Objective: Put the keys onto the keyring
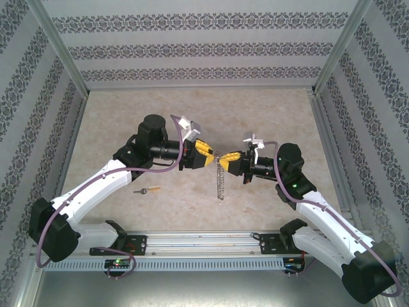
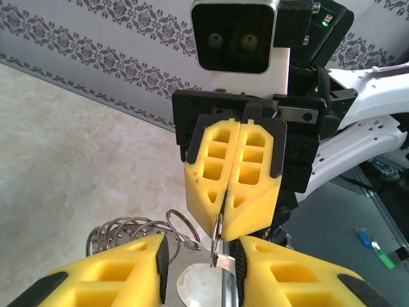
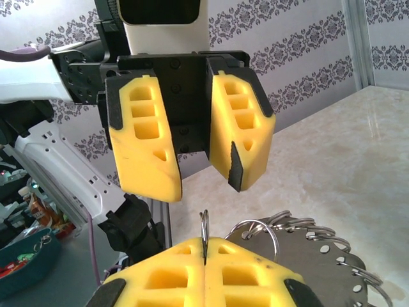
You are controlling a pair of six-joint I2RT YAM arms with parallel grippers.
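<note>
Beige stone-look table [image 1: 268, 115], patterned wallpaper walls [image 1: 192, 51]. The right gripper [image 3: 204, 254] is closed, pinching the keyring [image 1: 220, 180]; the left gripper [image 3: 204, 182] is partly open, gripping nothing.

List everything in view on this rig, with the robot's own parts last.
key: one, brass with a dark head, lying flat left of centre.
keyring: one, grey metal, dangling at mid-scene.
table: one, beige stone pattern.
walls: three, grey-patterned wallpaper, around the table.
rail: one, aluminium, along the near edge.
left gripper: one, yellow fingers, jaws apart, facing the right gripper.
right gripper: one, yellow fingers, shut on a loop of the keyring.
</note>
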